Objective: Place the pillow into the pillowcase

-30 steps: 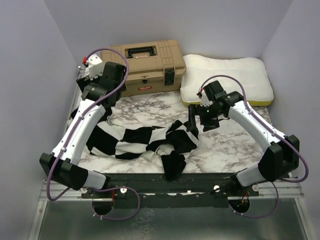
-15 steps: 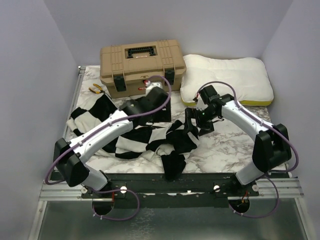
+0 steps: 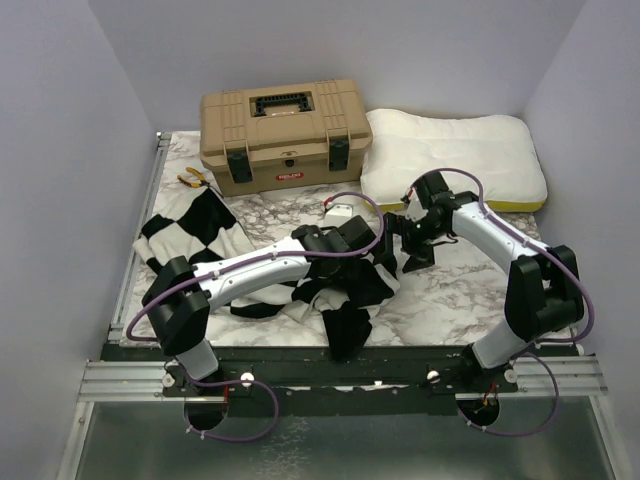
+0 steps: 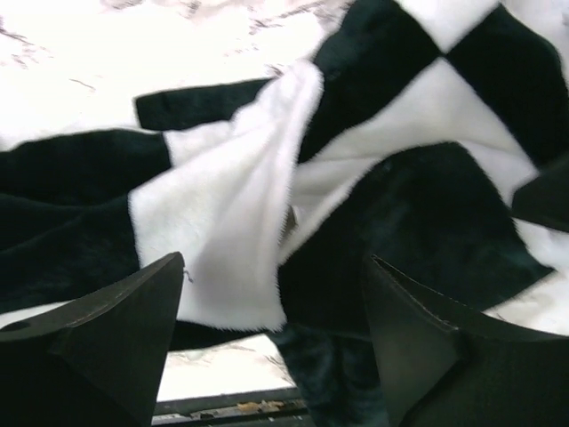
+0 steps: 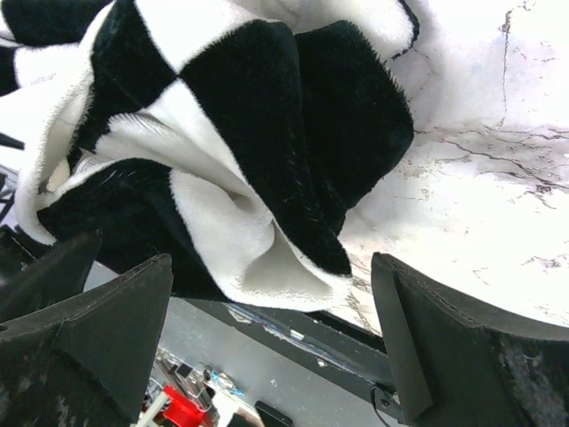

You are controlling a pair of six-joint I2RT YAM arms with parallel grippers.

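Note:
The black and cream checkered pillowcase [image 3: 195,235] lies crumpled across the marble table, one corner hanging over the front edge. The plump white pillow [image 3: 455,155] rests at the back right, apart from it. My left gripper [image 3: 375,262] reaches across to the right end of the heap. In the left wrist view it [image 4: 276,356] is open just above a fold of the pillowcase [image 4: 231,213], holding nothing. My right gripper [image 3: 405,250] hovers close by on the right. In its wrist view it [image 5: 271,347] is open, with a bunched pillowcase fold [image 5: 249,133] ahead of the fingers.
A tan toolbox [image 3: 280,135] stands at the back, left of the pillow. Yellow-handled pliers [image 3: 192,177] lie by its left end. Bare marble table [image 3: 460,290] shows at the right front. A black rail [image 3: 330,365] runs along the near edge, and lavender walls close in three sides.
My left arm has swung from the back left by the toolbox across to the centre, down over the pillowcase. The right gripper has come down slightly.

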